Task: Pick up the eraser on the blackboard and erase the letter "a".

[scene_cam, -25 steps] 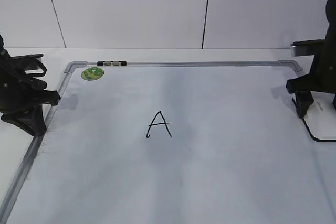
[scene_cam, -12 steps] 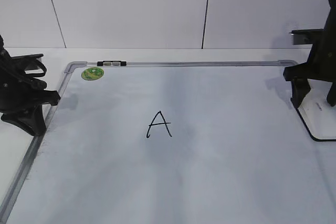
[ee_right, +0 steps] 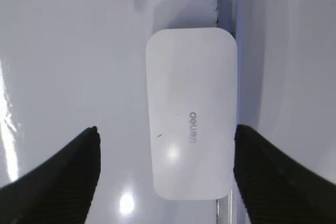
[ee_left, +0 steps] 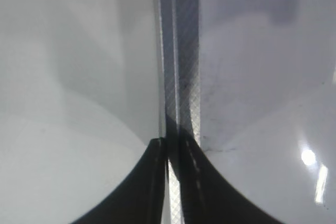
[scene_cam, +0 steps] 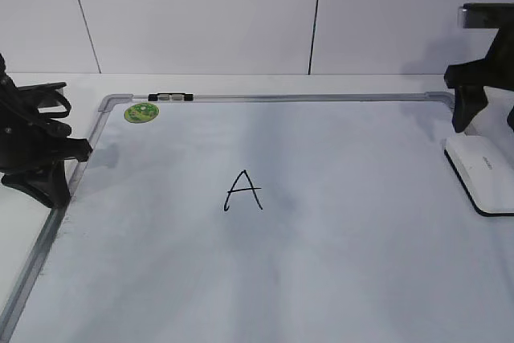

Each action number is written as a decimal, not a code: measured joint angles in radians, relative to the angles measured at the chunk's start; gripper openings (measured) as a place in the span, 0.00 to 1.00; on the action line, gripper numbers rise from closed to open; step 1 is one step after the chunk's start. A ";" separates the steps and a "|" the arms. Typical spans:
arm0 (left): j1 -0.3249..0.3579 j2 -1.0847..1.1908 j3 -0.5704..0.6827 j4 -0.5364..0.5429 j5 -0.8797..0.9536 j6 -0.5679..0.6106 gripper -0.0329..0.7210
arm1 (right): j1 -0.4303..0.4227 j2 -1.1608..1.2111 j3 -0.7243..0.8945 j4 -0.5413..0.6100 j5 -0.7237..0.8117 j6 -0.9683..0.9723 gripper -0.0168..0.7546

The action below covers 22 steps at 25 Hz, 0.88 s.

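Blackboard (scene_cam: 337, 263), eraser (scene_cam: 484, 173) lying at right edge

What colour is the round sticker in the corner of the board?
The sticker is green with paler markings; it shows best in the exterior view.

A: Light is soft and even; the blackboard (scene_cam: 337, 263) looks pale grey-blue, with faint smudgy shadows around the letter (scene_cam: 242, 191).

B: Glare?

A: Small bright spots on the eraser (ee_right: 190, 114) and on the board just left of it. The left wrist view is fairly sharp, the frame's fine texture visible.
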 joint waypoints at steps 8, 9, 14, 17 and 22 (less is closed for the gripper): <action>0.000 0.000 0.000 0.015 0.004 0.000 0.34 | 0.000 -0.118 0.000 0.051 0.012 -0.028 0.79; 0.000 0.000 0.000 0.018 0.005 0.000 0.39 | 0.000 -0.125 0.000 0.051 0.020 -0.030 0.79; 0.002 -0.002 0.000 0.046 0.011 0.000 0.54 | 0.000 -0.152 0.000 0.063 0.033 -0.034 0.79; 0.002 -0.022 0.004 0.069 0.030 0.000 0.56 | 0.000 -0.172 0.000 0.063 0.035 -0.036 0.79; 0.002 -0.097 0.006 0.079 0.032 0.000 0.63 | 0.000 -0.199 0.000 0.075 0.039 -0.044 0.79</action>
